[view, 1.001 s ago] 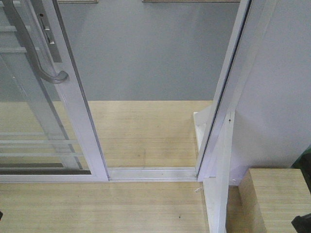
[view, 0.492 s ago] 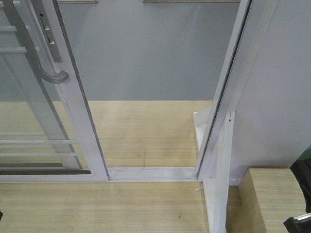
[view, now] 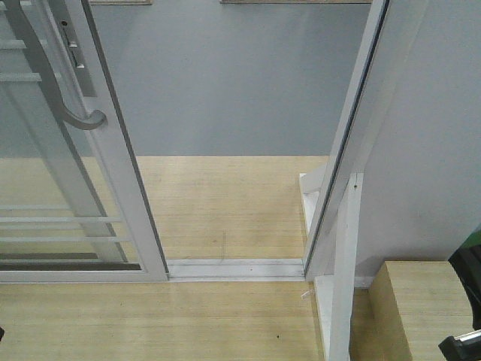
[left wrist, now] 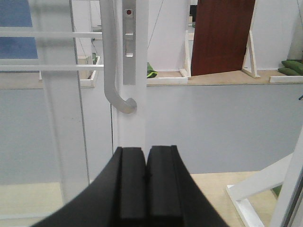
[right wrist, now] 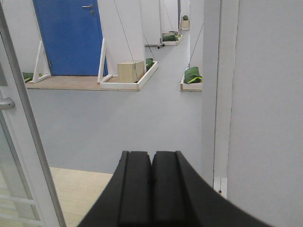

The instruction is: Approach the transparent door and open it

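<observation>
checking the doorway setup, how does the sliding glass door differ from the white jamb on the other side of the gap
The transparent door is clear glass crossed by thin white bars; the white jamb is solid and opaque. The door carries a curved grey pull handle; the jamb has none. The door stands left of the opening, the jamb right. Both are white-framed, rise from the wooden floor, and meet the same floor track.
</observation>
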You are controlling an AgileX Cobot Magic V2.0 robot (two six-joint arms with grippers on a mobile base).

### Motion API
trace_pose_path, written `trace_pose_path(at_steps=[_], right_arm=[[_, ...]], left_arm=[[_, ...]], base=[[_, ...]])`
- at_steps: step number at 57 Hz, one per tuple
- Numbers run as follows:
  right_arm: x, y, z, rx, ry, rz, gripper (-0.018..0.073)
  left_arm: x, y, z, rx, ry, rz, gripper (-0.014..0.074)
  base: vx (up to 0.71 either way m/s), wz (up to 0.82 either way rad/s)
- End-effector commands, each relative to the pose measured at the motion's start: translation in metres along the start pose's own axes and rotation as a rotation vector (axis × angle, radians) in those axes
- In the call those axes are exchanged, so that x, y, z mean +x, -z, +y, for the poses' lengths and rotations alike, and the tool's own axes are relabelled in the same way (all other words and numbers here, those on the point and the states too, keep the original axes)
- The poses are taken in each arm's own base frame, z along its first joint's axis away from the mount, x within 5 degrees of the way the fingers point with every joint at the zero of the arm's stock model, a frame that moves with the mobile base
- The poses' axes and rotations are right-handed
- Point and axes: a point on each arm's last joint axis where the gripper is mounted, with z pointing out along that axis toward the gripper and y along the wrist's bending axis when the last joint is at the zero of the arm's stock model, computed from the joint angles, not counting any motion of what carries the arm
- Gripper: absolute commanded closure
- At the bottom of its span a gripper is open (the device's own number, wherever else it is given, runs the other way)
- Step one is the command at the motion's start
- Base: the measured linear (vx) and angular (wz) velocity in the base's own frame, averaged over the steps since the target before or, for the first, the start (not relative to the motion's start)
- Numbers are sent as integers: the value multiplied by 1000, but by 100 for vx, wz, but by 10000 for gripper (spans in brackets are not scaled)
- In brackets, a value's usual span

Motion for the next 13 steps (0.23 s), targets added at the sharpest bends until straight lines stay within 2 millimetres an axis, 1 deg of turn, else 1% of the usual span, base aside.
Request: trace_pose_path(at_steps=[1, 13], right_arm=[[-7, 1, 0, -3, 12, -97, 558], [-7, 1, 0, -3, 12, -97, 558]], left_arm=[[-5, 1, 0, 8, 14, -88, 594], [-5, 1, 0, 8, 14, -88, 594]], base=[[0, 0], [0, 0]])
